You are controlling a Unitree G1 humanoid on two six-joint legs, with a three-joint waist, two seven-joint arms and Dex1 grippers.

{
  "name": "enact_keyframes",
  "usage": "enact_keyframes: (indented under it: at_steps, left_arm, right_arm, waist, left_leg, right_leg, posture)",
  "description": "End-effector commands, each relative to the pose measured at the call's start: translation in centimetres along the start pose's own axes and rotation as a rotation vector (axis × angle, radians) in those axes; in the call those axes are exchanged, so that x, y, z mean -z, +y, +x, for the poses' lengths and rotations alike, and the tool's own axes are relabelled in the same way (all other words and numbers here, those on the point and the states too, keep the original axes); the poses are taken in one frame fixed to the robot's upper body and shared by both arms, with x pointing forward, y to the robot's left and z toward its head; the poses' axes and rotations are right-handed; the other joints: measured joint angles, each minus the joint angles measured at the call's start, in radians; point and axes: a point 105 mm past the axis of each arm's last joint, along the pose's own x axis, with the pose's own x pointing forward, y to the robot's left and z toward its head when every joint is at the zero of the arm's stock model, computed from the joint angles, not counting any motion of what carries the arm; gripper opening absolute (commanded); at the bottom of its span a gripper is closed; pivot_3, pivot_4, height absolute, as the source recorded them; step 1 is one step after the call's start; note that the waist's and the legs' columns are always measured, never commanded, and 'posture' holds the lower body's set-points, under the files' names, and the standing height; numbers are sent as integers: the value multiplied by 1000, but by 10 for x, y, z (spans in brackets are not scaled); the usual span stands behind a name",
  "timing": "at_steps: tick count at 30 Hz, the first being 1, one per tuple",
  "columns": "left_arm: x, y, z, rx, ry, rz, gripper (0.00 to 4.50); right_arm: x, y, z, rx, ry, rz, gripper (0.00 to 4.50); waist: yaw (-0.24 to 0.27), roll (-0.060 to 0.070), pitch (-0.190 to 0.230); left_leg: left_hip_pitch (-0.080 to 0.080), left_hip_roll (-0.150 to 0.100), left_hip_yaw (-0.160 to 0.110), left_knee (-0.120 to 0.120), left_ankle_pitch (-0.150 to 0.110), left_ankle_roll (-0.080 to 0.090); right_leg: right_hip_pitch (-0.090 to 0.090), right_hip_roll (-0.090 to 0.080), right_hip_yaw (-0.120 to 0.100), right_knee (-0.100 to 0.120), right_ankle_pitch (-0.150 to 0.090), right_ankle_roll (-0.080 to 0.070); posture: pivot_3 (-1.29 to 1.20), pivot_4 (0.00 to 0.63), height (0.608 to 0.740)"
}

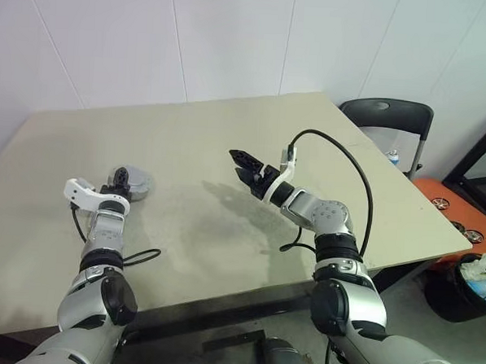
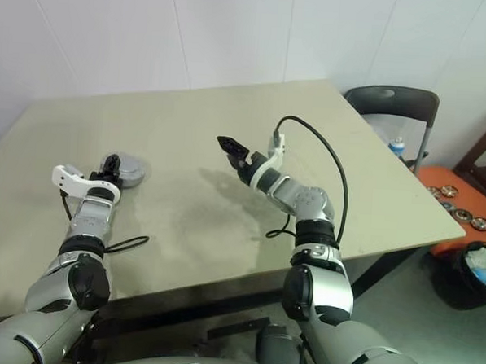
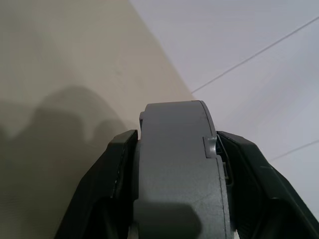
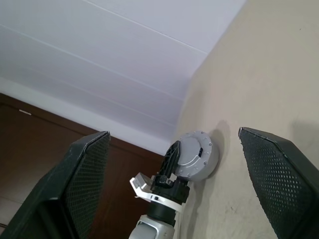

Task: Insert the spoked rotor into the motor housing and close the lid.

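Looking down over both arms, I see my left end effector point(image 1: 121, 184) clamped on the closed motor housing point(image 1: 137, 182), its fingers point(image 3: 117, 169) pressed on either side of the grey casing at the counter point(image 1: 228, 149)'s left side. My right end effector point(image 1: 242, 167) hangs above the counter's middle, well apart from the housing, its jaws spread wide and empty.
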Motion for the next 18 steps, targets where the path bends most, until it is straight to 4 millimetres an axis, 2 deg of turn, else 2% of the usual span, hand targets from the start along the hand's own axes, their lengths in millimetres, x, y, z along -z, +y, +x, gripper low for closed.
enact_keyframes:
  at_steps: [1, 8, 11, 18]
  left_arm:
    - [-30, -16, 8, 29, -98, 42, 2170]
    - [-33, 12, 3, -125, -109, 107, 2170]
    - [-35, 20, 1, -165, -115, 112, 2170]
    - [-40, 34, -3, -250, -128, 126, 2170]
  right_arm:
    - [-10, 15, 3, -50, -23, -37, 4298]
    - [-10, 13, 3, -38, -24, -39, 4298]
    - [-10, 12, 3, -36, -22, -40, 4298]
    - [-10, 10, 3, -23, -18, -47, 4298]
  waist:
    - [0, 0, 0]
    - [-5, -3, -3]
    - [-10, -3, -3]
    - [-33, -4, -4]
  left_leg:
    - [0, 0, 0, 0, 0, 0]
    - [4, 0, 3, 0, 0, 0]
    - [12, 2, 4, -1, 0, 0]
    - [15, 2, 4, -1, -3, 5]
  right_leg:
    - [0, 0, 0, 0, 0, 0]
    - [1, 0, 1, 0, 0, 0]
    - [8, 1, 1, 0, 0, 0]
    - [16, 2, 1, 2, 1, 0]
  posture:
    - [0, 0, 740]
    - [0, 0, 740]
    - [0, 0, 740]
    - [0, 0, 740]
